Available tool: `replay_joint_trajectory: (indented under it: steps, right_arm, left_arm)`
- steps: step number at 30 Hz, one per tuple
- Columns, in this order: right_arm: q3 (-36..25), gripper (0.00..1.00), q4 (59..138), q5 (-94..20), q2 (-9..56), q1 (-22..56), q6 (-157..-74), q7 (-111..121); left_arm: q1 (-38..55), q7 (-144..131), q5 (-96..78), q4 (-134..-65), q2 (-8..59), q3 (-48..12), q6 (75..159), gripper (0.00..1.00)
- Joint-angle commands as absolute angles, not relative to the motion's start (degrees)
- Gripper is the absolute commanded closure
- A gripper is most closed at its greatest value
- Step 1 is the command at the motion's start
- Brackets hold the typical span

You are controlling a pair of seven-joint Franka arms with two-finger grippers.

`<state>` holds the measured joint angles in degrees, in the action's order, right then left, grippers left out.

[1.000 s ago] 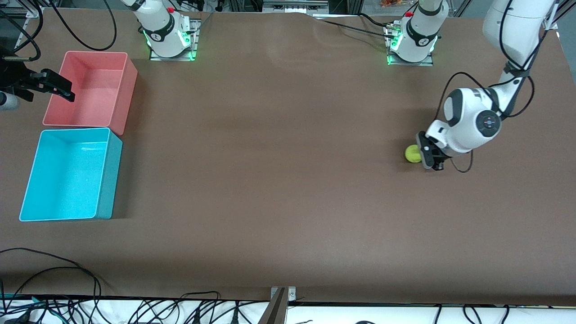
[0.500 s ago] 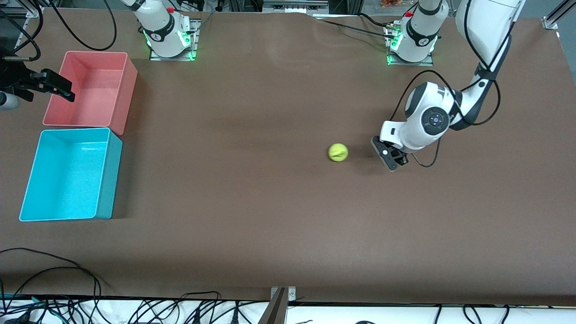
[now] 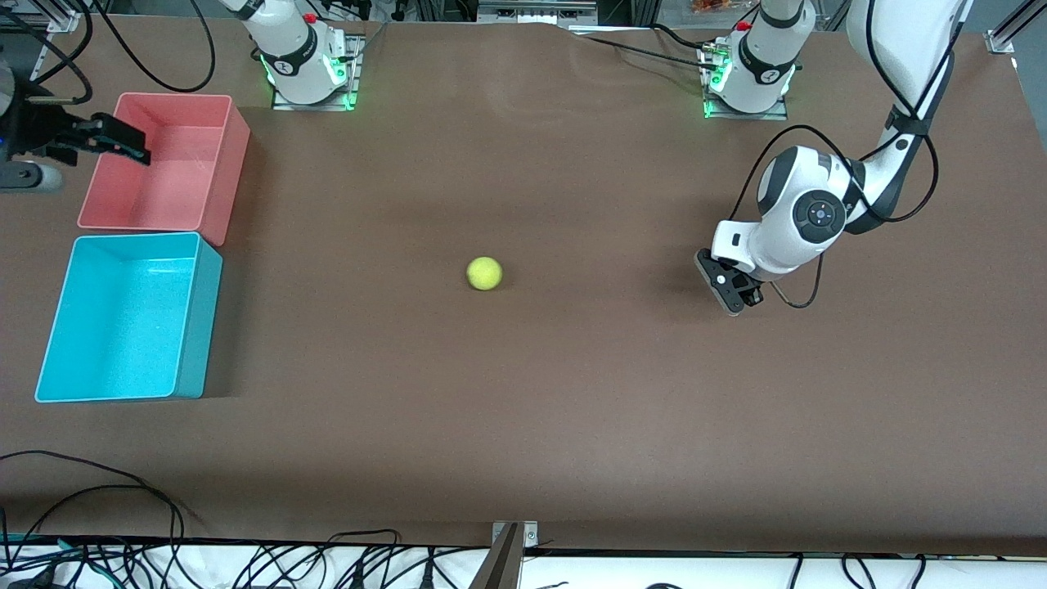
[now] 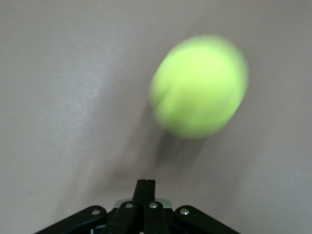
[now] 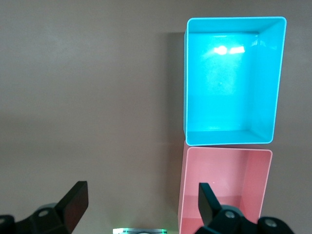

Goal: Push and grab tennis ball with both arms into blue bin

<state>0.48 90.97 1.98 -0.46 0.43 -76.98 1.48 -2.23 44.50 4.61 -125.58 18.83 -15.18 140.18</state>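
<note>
The tennis ball [image 3: 484, 273] lies on the brown table near its middle, apart from both grippers; it shows blurred in the left wrist view [image 4: 199, 85]. My left gripper [image 3: 730, 294] is shut and empty, low over the table toward the left arm's end. The blue bin [image 3: 57, 327] stands empty at the right arm's end, also in the right wrist view [image 5: 195, 73]. My right gripper [image 3: 123, 149] is open and empty, up over the edge of the pink bin [image 3: 221, 147]; in its own wrist view [image 5: 141, 204] the fingers stand wide apart.
The pink bin [image 5: 187, 195] stands touching the blue bin, farther from the front camera. Both arm bases [image 3: 307, 65] [image 3: 748, 74] stand along the table's edge farthest from the camera. Cables [image 3: 123, 507] hang along the nearest edge.
The ball has rolled from beside my left gripper toward the right arm's end, to the table's middle. My left gripper swept after it, then drew back slightly. My right gripper shifted sideways a little.
</note>
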Motion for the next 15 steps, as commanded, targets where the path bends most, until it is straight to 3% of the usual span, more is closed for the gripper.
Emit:
replay_joint_trajectory:
  steps: [1,15]
  right_arm:
    - [0.53,0.00,93.86,0.88,-0.18,1.14,-74.44,1.41]
    - [2.11,0.00,104.76,0.88,-0.35,1.41,-87.62,1.32]
  left_arm:
    - [-2.11,44.82,6.15,-126.30,15.74,-15.21,139.04,1.00]
    - [-1.93,44.12,6.07,-126.39,6.60,-15.12,136.41,1.00]
